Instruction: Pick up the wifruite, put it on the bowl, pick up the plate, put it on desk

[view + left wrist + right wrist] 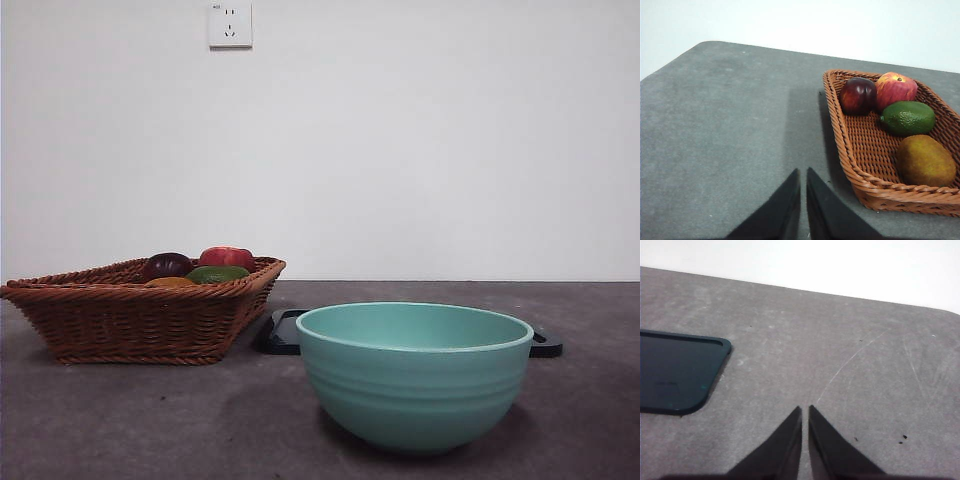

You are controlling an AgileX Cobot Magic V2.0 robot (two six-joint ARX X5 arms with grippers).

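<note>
The wifruite [925,160], an orange-brown oval, lies in a wicker basket [866,175]; in the front view only its top [170,282] peeks over the basket rim [130,290]. The mint-green bowl [414,372] stands near the front on the desk [150,420]. Behind the bowl lies the plate [283,332], flat, dark and with rounded corners, also seen from the right wrist [675,372]. My left gripper [803,174] is shut over bare desk beside the basket. My right gripper [805,412] is shut over bare desk beside the plate.
The basket also holds a dark purple fruit [858,95], a red fruit [896,89] and a green one [908,117]. A white wall with a socket [229,25] rises behind the desk.
</note>
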